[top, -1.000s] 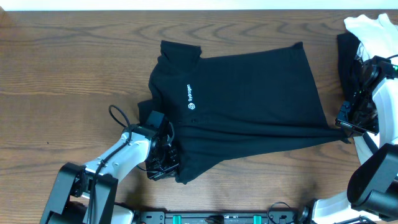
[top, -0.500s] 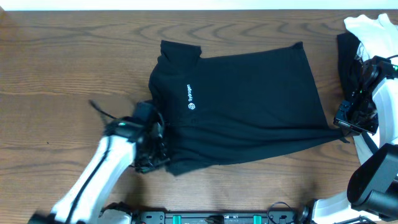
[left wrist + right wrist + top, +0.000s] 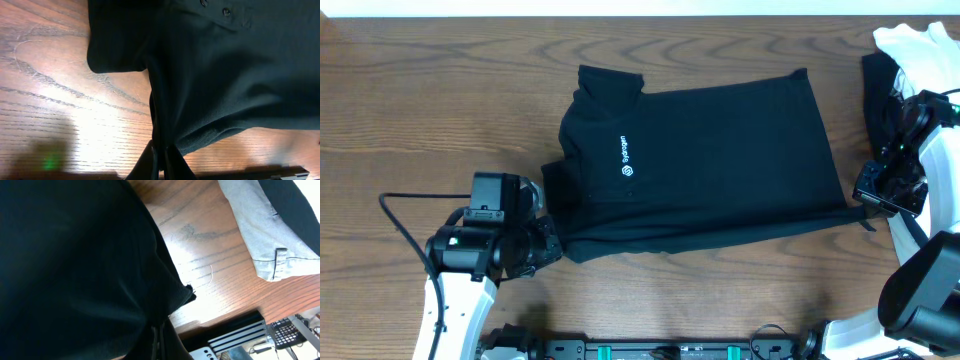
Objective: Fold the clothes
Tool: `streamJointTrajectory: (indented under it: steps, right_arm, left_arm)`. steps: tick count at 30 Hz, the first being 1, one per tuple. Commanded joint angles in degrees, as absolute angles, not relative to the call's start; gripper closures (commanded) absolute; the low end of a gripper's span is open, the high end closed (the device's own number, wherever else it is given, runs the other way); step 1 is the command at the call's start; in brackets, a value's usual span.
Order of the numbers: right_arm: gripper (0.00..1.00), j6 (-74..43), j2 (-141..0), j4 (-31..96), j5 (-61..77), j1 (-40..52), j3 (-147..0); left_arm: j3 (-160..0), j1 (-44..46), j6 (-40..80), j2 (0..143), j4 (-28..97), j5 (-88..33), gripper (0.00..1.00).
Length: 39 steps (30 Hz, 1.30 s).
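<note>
1. Position. The black shirt [image 3: 720,150] lies flat at the centre of the bench [image 3: 420,120], collar toward 9 o'clock. A white shirt [image 3: 910,45] waits at 2 o'clock.
2. Grip. The left end effector [image 3: 161,161] is pinched narrow on the shirt's 7 o'clock corner. The right end effector [image 3: 159,339] is pinched narrow on the 4 o'clock corner. The near edge runs taut between them.
3. Procedure (judged). Raise both corners together and level. Carry the near edge toward 12 o'clock and lay it along the far edge.
4. Caution. Keep light tension, since slack will likely wrinkle the fold. The sleeve [image 3: 552,178] at 9 o'clock may bunch under; clear it before releasing.
</note>
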<state>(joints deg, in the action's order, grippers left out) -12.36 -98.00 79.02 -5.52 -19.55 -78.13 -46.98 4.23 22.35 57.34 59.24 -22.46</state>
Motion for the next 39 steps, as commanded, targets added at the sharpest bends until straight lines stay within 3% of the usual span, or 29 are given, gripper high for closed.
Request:
streamJointTrajectory:
  steps: [1,16,39]
  right_arm:
    - [0.99,-11.9,-93.93,79.0,-5.52,-19.81,-77.87]
    - [0.99,-12.93,-77.78,77.43,-5.54,-20.69,-68.62]
    - [0.99,-16.19,-68.49,75.85,-7.31,-26.28,-63.86]
  left_arm:
    - [-47.62,3.05,20.75,56.84,59.81,-21.37,0.94]
    - [-50.02,2.92,17.56,56.77,60.58,-28.12,0.94]
    - [-56.51,2.9,16.56,51.9,68.34,-20.91,0.94]
